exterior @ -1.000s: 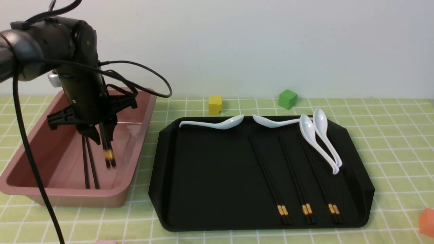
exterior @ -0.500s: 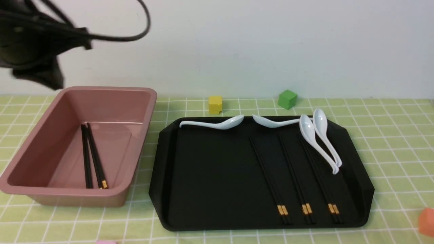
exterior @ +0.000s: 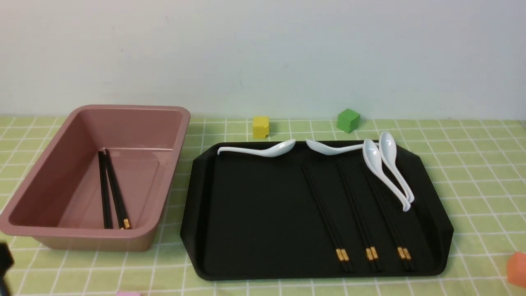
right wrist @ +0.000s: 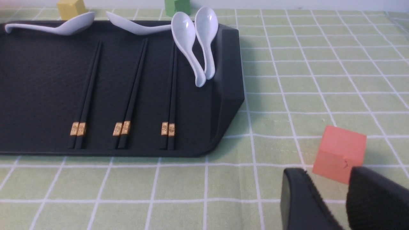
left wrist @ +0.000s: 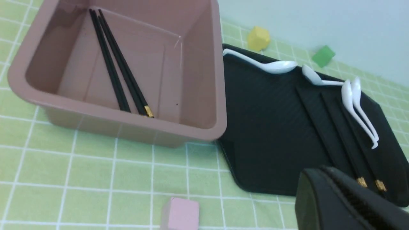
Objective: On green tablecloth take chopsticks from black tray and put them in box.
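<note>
Fingers (right wrist: pixel 300 204) of right gripper (right wrist: pixel 332 191) are gaping, empty; chopsticks (exterior: pixel 358 213) are lying near-to-far on black tray's (exterior: pixel 193 205) right half, nearer it; left gripper (left wrist: pixel 332 195): shut.

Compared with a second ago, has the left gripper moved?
Yes. The left gripper was down in the box; it has lifted out and drawn back toward the robot, leaving the chopsticks there.

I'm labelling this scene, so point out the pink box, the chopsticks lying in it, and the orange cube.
box (exterior: pixel 131 129), front view, on its bare far inner wall.
chopsticks (exterior: pixel 126 223), front view, on the gold band at a thick end.
orange cube (right wrist: pixel 339 154), right wrist view, on its near face.
</note>
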Action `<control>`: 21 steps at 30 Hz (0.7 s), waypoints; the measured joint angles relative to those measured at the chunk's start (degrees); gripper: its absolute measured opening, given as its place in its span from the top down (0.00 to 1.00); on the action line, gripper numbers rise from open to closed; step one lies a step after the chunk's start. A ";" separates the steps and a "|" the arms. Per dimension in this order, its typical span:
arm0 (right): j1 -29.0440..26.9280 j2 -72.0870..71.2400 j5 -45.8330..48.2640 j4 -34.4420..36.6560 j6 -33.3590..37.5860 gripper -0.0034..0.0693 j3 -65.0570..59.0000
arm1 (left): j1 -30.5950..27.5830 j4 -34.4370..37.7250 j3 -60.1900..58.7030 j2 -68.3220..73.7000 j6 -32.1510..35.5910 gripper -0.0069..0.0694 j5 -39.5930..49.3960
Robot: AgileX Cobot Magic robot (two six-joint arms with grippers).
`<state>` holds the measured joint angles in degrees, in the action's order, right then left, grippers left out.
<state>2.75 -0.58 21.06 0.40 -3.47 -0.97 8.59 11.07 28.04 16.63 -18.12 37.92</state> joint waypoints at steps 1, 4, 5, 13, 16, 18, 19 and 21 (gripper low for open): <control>0.00 0.00 0.00 0.00 0.00 0.62 0.00 | 0.00 0.00 -1.72 -3.07 0.00 0.93 -1.11; 0.00 0.00 0.00 0.00 0.00 0.62 0.00 | 0.00 -0.01 -6.61 -11.52 0.19 0.93 -7.24; 0.00 0.00 0.00 0.00 0.00 0.62 0.00 | 0.00 -0.23 -8.17 -14.42 0.24 0.93 -10.03; 0.00 -0.06 0.03 0.06 0.00 0.62 0.00 | 0.00 -0.66 -11.61 -14.94 0.17 0.93 -20.09; 0.00 -0.10 0.03 0.06 0.00 0.62 0.00 | 0.00 -0.66 -11.68 -12.58 0.17 0.93 -20.17; 0.00 -0.10 0.03 0.06 0.00 0.62 0.00 | 0.00 -0.87 -11.68 -10.97 0.17 0.93 -20.22; 0.00 -0.10 0.03 0.06 0.00 0.62 0.00 | 0.00 -1.10 -11.73 -10.15 0.17 0.93 -20.22; 0.00 -0.10 0.03 0.06 0.00 0.62 0.00 | 0.00 -1.54 -11.73 -9.06 0.17 0.93 -20.11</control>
<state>2.75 -0.68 21.09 0.46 -3.47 -0.97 8.59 9.53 16.31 7.57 -17.95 17.81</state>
